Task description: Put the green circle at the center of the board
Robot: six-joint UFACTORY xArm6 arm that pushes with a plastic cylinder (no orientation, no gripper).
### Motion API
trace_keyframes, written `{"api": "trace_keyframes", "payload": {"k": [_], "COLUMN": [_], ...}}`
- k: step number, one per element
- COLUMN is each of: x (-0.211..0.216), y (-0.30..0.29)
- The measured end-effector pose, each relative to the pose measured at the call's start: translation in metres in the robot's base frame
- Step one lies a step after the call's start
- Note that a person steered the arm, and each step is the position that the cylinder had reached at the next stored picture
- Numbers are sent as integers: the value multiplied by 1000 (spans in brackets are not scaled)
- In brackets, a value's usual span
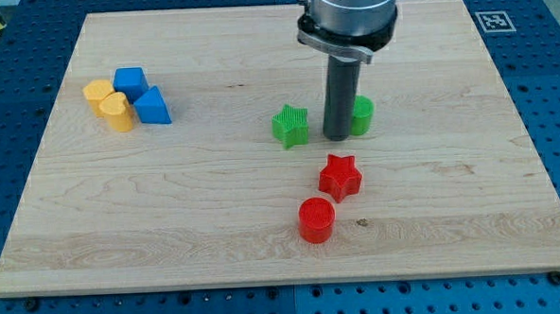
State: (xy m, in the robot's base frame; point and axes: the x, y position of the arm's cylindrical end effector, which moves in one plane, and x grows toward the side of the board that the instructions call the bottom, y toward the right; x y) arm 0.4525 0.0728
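One green circle [361, 115] mattered for this job, and it sat touching, or all but touching, the view's right side of my tip [337, 136], partly hidden behind the rod so that only its right portion showed. My tip had nothing to clasp with; it was a bare rod end resting on the wooden board [217, 235], pressed against or just beside the circle's left flank. The circle lay roughly level with and well to the right of what I judged to be the board's centre, so the push it needed was mainly toward the view's left. From where my tip stood, a push would only have sent the circle rightward, so I judged the sound course was to swing round to its far right side and nudge it in short, centred strokes so it would not roll off the rod's edge. Just to the left of my tip stood a green star [290, 126], near enough to be knocked on a careless detour. Below my tip, toward the view's bottom, lay a red star [340, 176] and beyond it a red circle [316, 220], both below the likely stopping place. Well off to my tip's left clustered a blue cube [130, 82], a blue triangle [152, 108], a yellow hexagon-like block [97, 93] and a yellow heart-like block [118, 113].
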Motion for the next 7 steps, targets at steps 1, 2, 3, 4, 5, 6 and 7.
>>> {"api": "trace_keyframes", "payload": {"k": [1, 2, 3, 4, 5, 6, 7], "x": [0, 0, -6, -26, -33, -45, -47], "y": [28, 57, 89, 89, 72, 55, 62]}}
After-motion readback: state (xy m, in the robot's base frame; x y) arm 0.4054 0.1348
